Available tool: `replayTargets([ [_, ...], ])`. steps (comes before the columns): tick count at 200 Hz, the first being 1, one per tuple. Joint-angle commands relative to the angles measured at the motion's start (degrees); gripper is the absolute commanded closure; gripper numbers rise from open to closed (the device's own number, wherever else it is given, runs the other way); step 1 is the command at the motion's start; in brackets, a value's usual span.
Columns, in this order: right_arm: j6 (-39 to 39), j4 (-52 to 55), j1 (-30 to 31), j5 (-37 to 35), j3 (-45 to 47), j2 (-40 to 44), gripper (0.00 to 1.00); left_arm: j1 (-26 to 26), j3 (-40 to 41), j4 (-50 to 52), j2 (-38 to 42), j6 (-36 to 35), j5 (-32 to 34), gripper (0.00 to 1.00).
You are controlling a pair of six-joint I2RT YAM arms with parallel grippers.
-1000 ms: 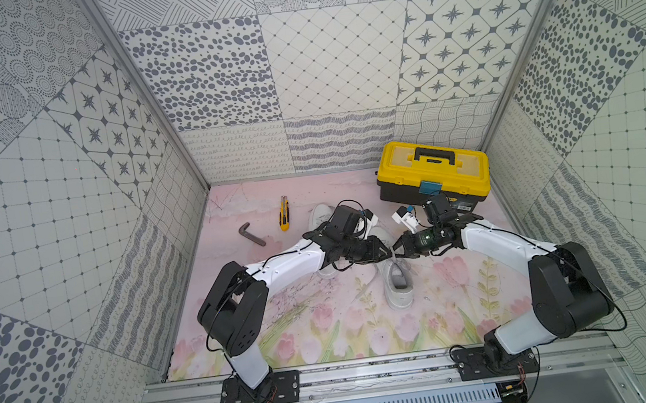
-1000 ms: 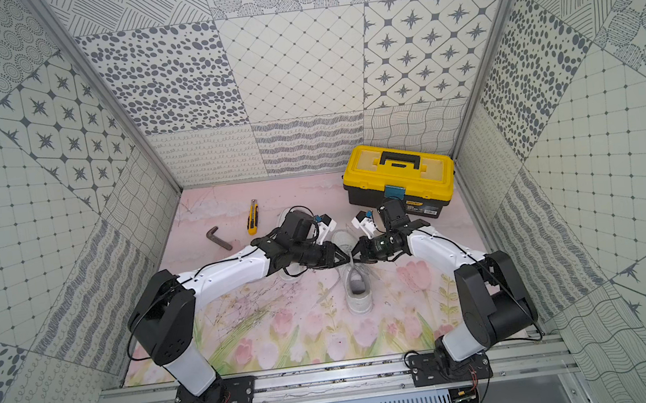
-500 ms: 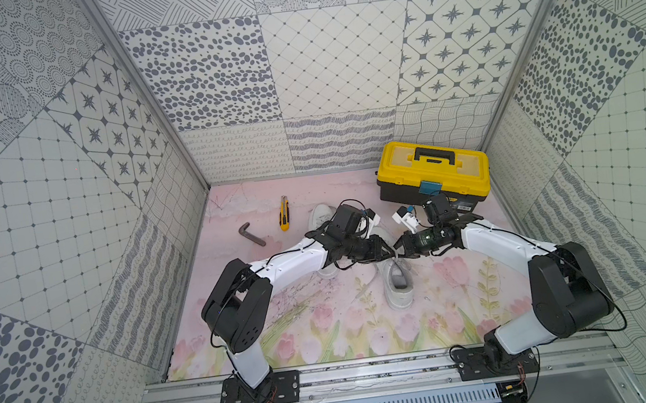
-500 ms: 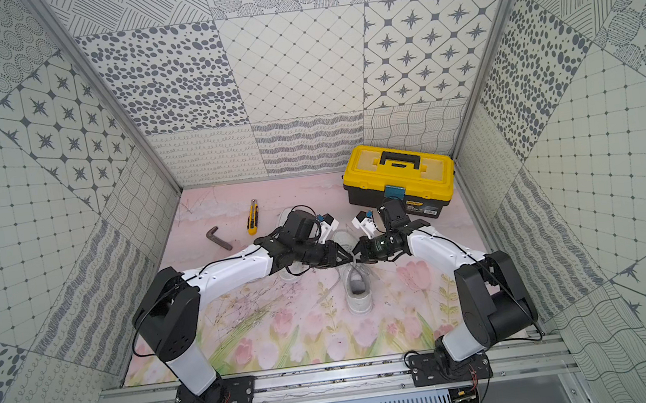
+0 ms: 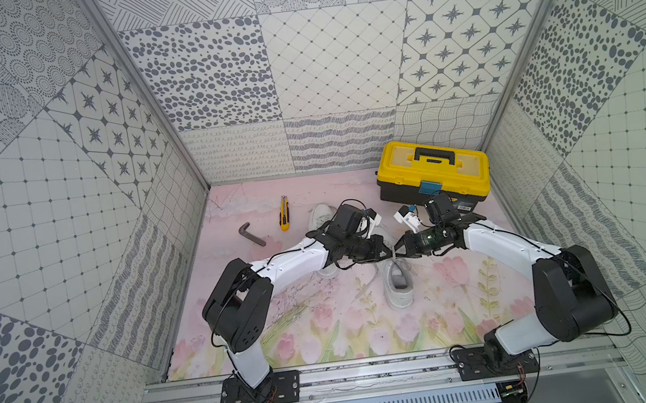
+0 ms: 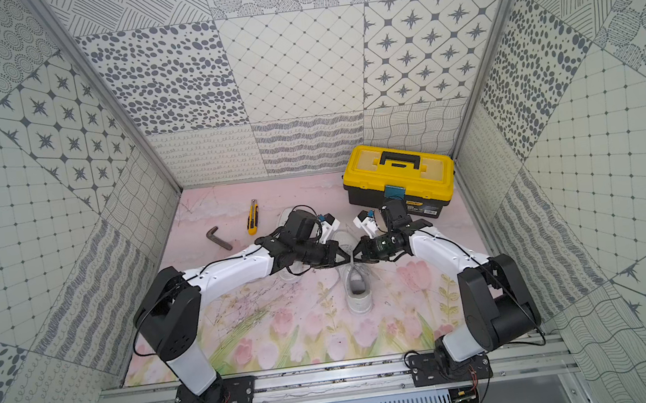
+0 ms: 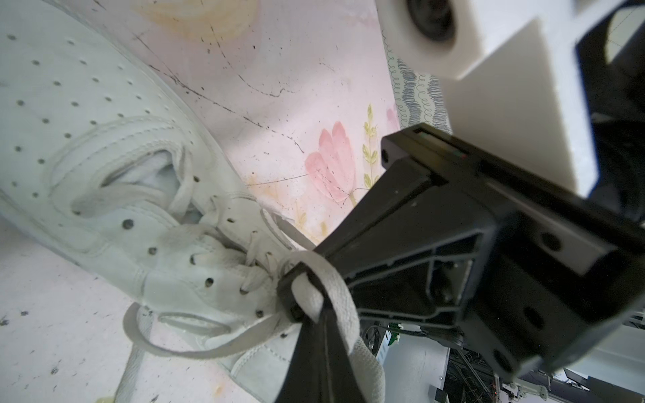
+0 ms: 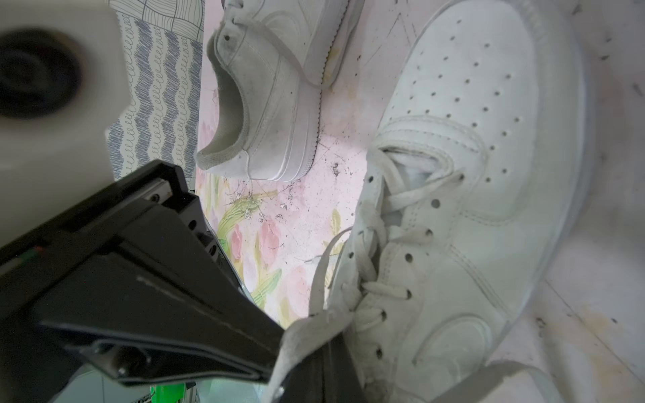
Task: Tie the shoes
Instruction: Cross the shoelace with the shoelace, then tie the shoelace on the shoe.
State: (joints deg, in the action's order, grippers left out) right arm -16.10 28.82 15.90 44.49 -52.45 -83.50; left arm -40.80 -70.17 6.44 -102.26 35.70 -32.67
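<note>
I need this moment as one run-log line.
left gripper: shut on lace | right gripper: shut on lace | shoe: not yet tied

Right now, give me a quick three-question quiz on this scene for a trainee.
1. True or false: the toolbox lid is open.
2. The left gripper and right gripper meet over a shoe. What are both shut on? A. lace B. sock C. pen
3. How many shoes are on the mat?

Key:
1. False; it is closed.
2. A.
3. Two; the second shoe lies partly under the left arm.
</note>
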Motion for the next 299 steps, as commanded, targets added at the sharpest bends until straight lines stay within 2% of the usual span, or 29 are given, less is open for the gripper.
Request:
replayTargets([
  [1, 1.23, 2.82, -3.61, -1.53, 1.38, 4.89, 0.86, -0.07, 0.12, -0.53, 1.36, -1.87, 0.51, 1.00],
  [28, 1.50, 6.08, -7.46, -2.36, 3.06, 10.07, 0.69, 0.24, 0.21, -0.28, 1.54, -1.82, 0.94, 1.00],
  [50, 0.77, 7.28, -7.81, -2.03, 4.94, 13.87, 0.55, 0.28, 0.30, -0.20, 1.55, -1.95, 1.13, 1.00],
  [82, 0.20, 7.70, -6.99, -0.84, 8.99, 15.49, 0.43, 0.41, 0.38, -0.23, 1.56, -1.96, 1.42, 1.00],
  [165, -1.42, 7.39, -6.58, -7.20, 7.25, 14.69, 0.43, 0.74, 1.23, -0.33, 1.82, -2.13, 2.00, 1.00],
  [206, -0.75, 7.39, -6.61, -5.63, 7.40, 15.34, 0.46, 1.08, 2.36, -0.11, 2.07, -2.30, 3.12, 1.00],
  [234, -0.16, 7.41, -5.30, -3.15, 7.99, 15.81, 0.44, 1.16, 2.68, -0.51, 2.25, -2.13, 3.01, 1.00],
  [274, -1.54, 4.53, -1.55, -3.68, 9.12, 11.80, 0.42, 1.16, 2.73, -0.80, 2.15, -2.05, 2.52, 1.00],
  [299, -2.45, 2.99, 0.12, -4.09, 8.38, 10.08, 0.47, 1.16, 2.83, -0.68, 2.33, -2.04, 2.58, 1.00],
])
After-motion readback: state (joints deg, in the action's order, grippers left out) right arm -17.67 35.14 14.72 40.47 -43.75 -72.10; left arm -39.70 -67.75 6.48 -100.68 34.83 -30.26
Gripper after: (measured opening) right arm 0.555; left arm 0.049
